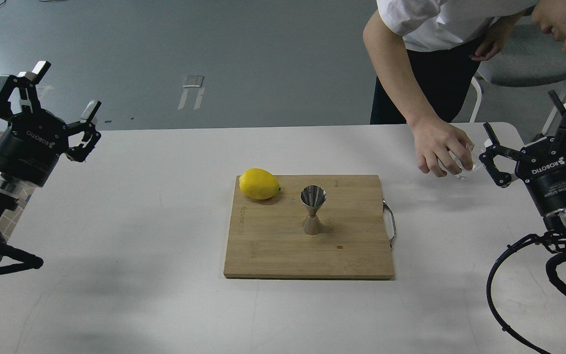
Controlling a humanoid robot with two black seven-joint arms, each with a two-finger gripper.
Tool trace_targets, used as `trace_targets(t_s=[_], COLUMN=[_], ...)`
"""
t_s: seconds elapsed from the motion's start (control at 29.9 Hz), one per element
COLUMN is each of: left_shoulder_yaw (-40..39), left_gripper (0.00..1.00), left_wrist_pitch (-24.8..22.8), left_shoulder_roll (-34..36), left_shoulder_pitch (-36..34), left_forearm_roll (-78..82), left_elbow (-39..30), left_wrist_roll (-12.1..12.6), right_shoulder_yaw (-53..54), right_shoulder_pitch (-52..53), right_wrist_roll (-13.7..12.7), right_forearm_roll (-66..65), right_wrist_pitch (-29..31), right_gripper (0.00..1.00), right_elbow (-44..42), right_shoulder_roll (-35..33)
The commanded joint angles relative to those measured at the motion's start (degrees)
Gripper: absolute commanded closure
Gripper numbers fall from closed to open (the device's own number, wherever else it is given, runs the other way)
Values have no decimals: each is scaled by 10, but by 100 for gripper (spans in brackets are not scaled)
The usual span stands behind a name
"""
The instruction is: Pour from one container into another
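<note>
The white table holds a wooden cutting board in the middle. A person's hand at the far right holds the clear glass tumbler, lifted just beside my right gripper. That claw is wide and holds nothing. My left gripper is wide too, far off on the left. The steel jigger stands upright on the board near the lemon. I should leave the glass to the hand and keep my grippers back.

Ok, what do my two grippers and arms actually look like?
Both are black. The left gripper and right gripper each have two linked fingers with pale tips and white ROBOTIQ lettering on a round body, above a silver wrist ring. Black cables loop below the right arm.
</note>
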Motion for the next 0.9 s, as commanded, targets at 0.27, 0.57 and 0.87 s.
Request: trace_targets(t_s=[0.27, 0.57, 0.87], left_shoulder_yaw=[-44, -47, -48], left_gripper=[2, 2, 2], left_wrist_pitch=[0, 0, 0], left_shoulder_roll=[6, 8, 8], left_shoulder_pitch=[20, 41, 59], left_forearm_roll=[0, 0, 0], left_elbow=[0, -16, -16], left_wrist_roll=[0, 0, 0], right_shoulder_yaw=[6, 6, 12], right_shoulder_pitch=[-10, -30, -59], right_wrist_roll=[0, 0, 1], right_forearm_roll=[0, 1, 1], right_wrist_pitch=[0, 0, -2], right_gripper=[0, 0, 0], right_elbow=[0, 0, -2], right_shoulder_roll=[1, 0, 1])
